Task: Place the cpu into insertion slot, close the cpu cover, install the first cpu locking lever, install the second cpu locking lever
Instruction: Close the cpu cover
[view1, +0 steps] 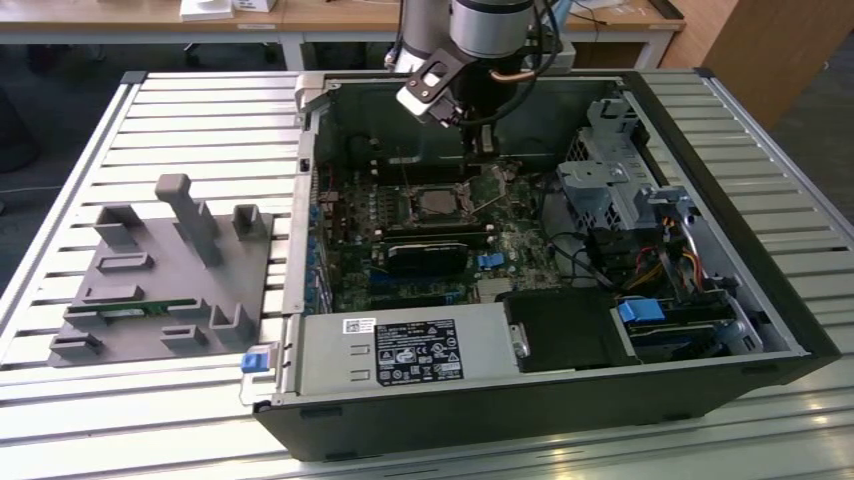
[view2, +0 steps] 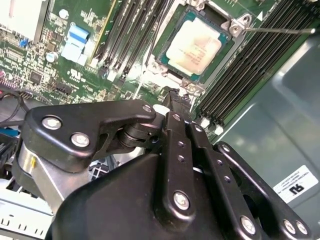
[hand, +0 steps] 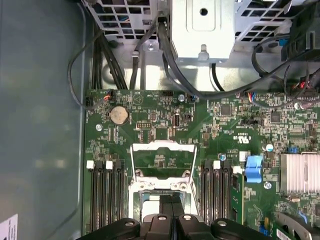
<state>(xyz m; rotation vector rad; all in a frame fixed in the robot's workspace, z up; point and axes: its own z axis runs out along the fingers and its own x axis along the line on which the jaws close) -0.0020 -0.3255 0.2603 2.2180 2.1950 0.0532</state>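
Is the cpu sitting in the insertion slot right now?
Yes, in the second wrist view the cpu lies flat inside the insertion slot.

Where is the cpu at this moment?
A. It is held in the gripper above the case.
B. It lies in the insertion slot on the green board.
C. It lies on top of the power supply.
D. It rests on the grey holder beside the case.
B: in the second wrist view the cpu lies flat inside the insertion slot, with its pale metal top facing up and the green board around the slot.
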